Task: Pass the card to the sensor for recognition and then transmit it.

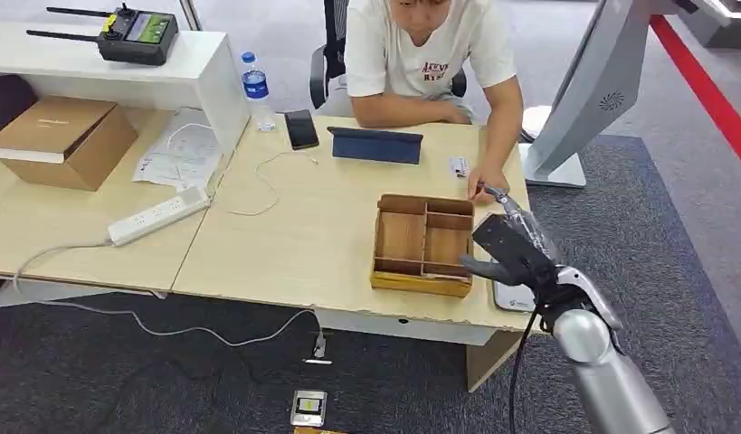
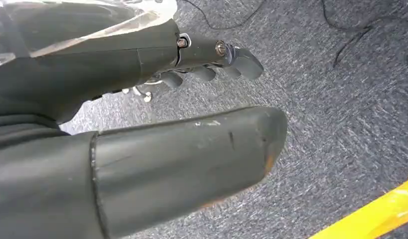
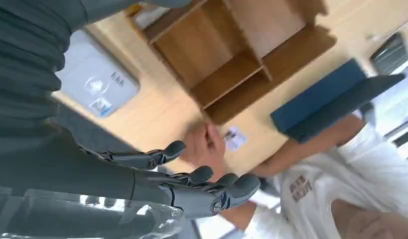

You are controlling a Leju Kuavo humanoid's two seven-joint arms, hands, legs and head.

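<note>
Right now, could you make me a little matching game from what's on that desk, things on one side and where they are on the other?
Things:
1. wooden tray
2. water bottle
3. cardboard box
4. power strip

Places:
A. far left of the desk
B. beside the dark phone
C. near the desk's front edge, next to the robot's right hand
D. between the box and the tray

Pairs: 1-C, 2-B, 3-A, 4-D

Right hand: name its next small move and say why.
Probably turn palm down and shift left to the tray's edge, still open: the right hand hovers open and empty over the table edge, beside the wooden tray.
</note>
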